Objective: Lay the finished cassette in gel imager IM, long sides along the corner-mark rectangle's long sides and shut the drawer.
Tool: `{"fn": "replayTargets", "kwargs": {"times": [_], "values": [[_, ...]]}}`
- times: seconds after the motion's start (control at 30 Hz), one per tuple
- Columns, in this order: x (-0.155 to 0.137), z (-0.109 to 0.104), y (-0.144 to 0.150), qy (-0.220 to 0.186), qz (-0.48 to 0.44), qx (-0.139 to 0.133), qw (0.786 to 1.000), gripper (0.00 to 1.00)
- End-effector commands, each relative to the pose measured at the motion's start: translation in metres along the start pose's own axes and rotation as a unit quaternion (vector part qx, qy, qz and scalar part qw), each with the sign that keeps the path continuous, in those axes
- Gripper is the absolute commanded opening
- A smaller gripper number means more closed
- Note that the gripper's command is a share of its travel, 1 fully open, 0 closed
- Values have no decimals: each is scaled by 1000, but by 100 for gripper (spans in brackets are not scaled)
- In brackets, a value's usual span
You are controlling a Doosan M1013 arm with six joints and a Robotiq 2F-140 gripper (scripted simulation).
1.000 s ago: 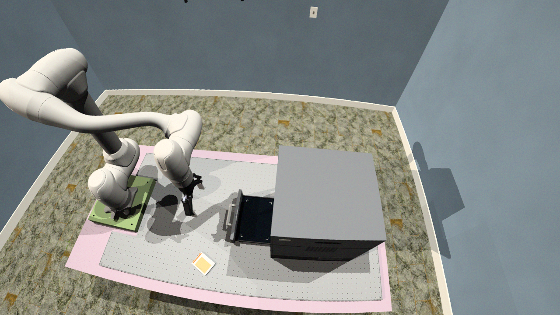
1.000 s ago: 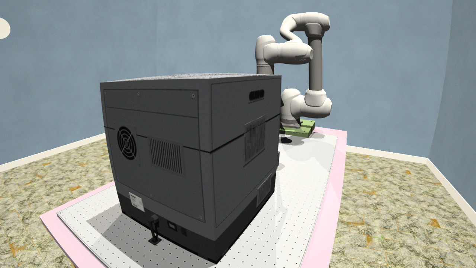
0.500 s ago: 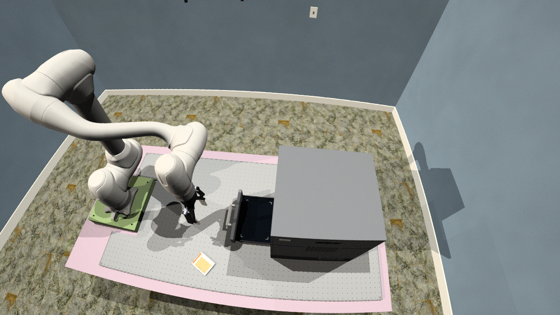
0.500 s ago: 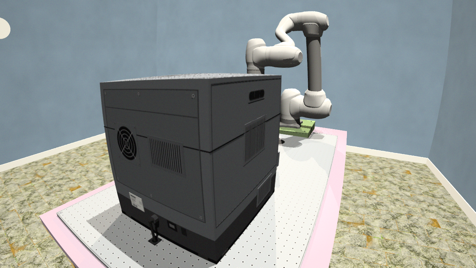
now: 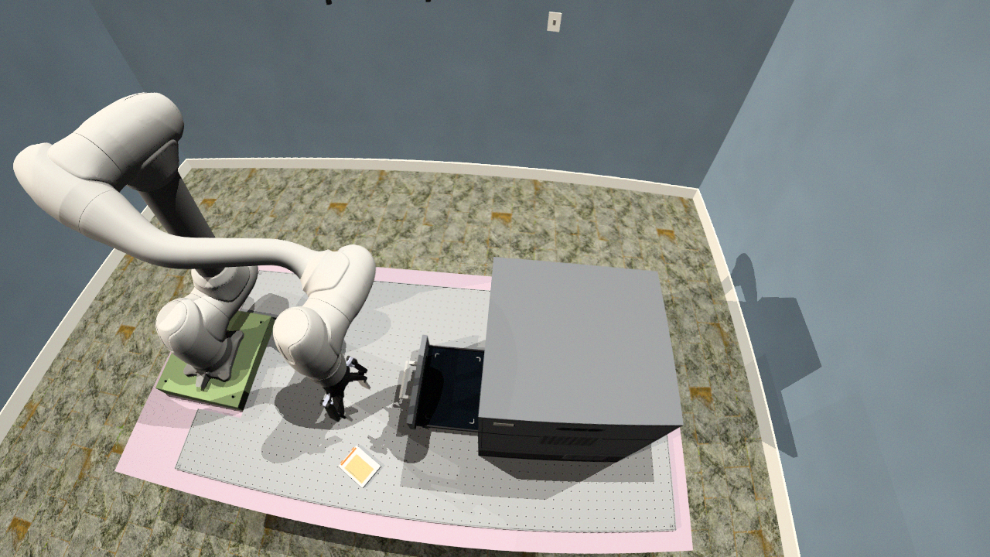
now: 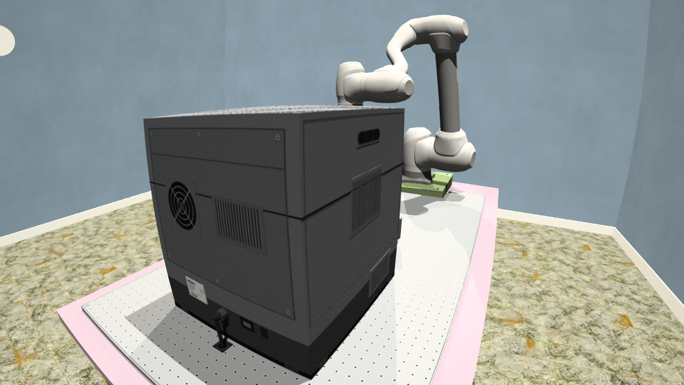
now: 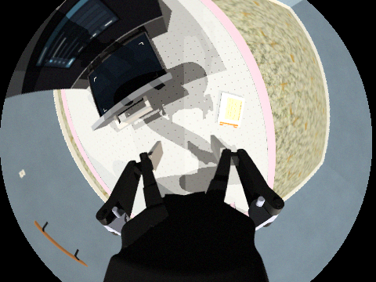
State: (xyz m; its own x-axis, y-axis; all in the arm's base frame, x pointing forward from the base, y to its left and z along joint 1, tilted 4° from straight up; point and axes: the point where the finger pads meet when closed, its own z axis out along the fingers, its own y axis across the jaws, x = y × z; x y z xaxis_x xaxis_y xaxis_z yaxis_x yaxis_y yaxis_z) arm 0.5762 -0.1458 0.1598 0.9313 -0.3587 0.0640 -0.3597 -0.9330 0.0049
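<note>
Claw point(image 5: 343, 389) open, empty, above deck between drawer point(image 5: 446, 387), cassette point(image 5: 360, 464).

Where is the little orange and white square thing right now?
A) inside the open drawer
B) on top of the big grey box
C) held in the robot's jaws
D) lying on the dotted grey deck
D: the flat orange and white cassette lies on the perforated grey deck, apart from the black gripper, which holds nothing, and outside the dark open drawer.

One cassette point(image 5: 360, 465), one imager point(image 5: 574, 346), one arm point(image 5: 207, 242).
</note>
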Motion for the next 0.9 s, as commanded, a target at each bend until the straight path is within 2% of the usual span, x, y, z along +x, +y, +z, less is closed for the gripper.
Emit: {"fn": "replayTargets", "kwargs": {"times": [0.0, 0.27, 0.37, 0.7, 0.87], "values": [[4, 4, 9, 0, 12, -1, 1000, 68], [18, 16, 39, 0, 12, -1, 1000, 68], [22, 22, 52, 0, 62, -1, 998, 68], [34, 36, 88, 0, 65, -1, 998, 68], [39, 45, 111, 1, 119, -1, 993, 68]]}}
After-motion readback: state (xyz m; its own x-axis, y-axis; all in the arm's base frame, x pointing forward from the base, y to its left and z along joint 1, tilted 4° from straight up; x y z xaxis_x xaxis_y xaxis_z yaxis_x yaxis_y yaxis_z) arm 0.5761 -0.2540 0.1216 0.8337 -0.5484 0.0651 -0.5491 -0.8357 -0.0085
